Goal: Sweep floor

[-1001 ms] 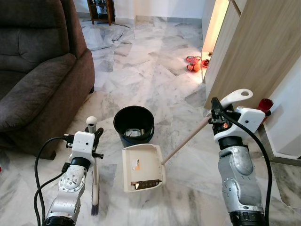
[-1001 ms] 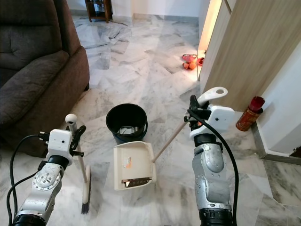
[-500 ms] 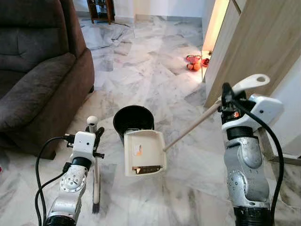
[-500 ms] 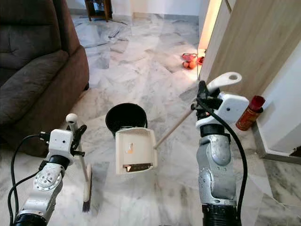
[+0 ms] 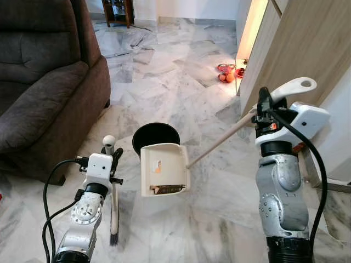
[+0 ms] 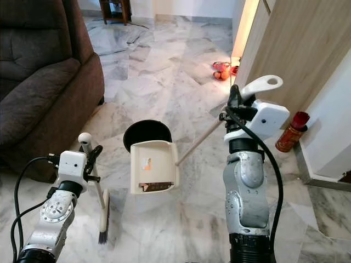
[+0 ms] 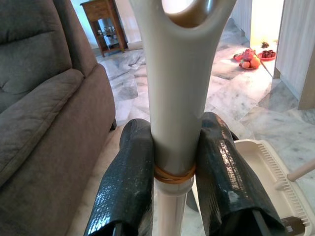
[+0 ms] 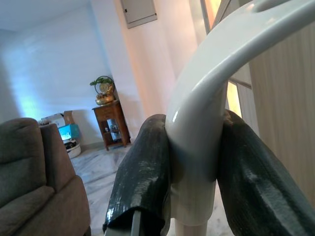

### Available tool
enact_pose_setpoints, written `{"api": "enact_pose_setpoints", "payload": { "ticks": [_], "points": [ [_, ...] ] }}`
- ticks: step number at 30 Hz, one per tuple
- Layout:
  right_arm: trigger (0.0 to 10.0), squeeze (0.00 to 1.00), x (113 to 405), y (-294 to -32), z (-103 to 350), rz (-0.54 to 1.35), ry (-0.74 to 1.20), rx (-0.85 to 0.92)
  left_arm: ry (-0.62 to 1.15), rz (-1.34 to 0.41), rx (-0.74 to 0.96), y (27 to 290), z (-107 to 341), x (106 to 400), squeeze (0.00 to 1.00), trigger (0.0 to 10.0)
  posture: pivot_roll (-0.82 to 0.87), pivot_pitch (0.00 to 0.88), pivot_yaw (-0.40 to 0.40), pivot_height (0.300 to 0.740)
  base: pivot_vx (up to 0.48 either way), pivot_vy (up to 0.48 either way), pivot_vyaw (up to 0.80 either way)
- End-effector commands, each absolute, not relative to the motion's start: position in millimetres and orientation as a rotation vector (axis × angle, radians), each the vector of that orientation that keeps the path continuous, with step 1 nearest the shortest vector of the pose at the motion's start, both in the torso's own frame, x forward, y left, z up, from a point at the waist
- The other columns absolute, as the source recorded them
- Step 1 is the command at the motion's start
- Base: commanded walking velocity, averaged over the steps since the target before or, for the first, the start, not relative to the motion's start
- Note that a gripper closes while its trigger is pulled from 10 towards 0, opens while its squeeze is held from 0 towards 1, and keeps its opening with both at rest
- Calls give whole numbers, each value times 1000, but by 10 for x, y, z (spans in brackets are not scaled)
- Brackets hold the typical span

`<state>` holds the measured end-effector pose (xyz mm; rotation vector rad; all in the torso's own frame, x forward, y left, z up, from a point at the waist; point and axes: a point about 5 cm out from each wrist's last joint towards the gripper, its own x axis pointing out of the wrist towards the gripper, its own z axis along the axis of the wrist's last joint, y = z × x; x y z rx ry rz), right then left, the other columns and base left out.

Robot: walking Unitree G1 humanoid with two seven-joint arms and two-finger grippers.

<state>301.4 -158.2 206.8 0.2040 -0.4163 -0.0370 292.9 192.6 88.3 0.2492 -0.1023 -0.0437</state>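
The right hand [image 6: 237, 112] is clamped on the top of the dustpan's long handle [image 6: 200, 141], and the dustpan [image 6: 153, 166] hangs lifted and tipped, out ahead of and below that hand, its rear edge over the rim of the black bucket [image 6: 138, 133]. The left hand [image 6: 88, 159] grips the broom [image 6: 102, 200] just under its knob, the brush head resting on the marble floor [image 6: 164, 60] directly below it.

The main risk is spillage: the pan overlaps the bucket only partly, so a tilt from here could drop debris on the floor beside it. The long handle gives the right hand poor control, and a swing could knock the bucket over. The broom could also twist in the left hand's narrow grip.
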Motion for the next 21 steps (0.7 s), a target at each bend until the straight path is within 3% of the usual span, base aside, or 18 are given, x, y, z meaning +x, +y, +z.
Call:
{"api": "enact_pose_setpoints", "payload": {
  "ticks": [1,21],
  "points": [
    [10000,0,2970,-1536,2242,-17,-507,216,-133,-50,273,1908,933,2951,0,10000,2,75,7,740,281,0,0],
    [10000,0,2974,-1505,2315,10,-537,217,-134,-46,269,1905,939,2961,0,10000,-2,86,5,740,303,0,0]
  ]
}}
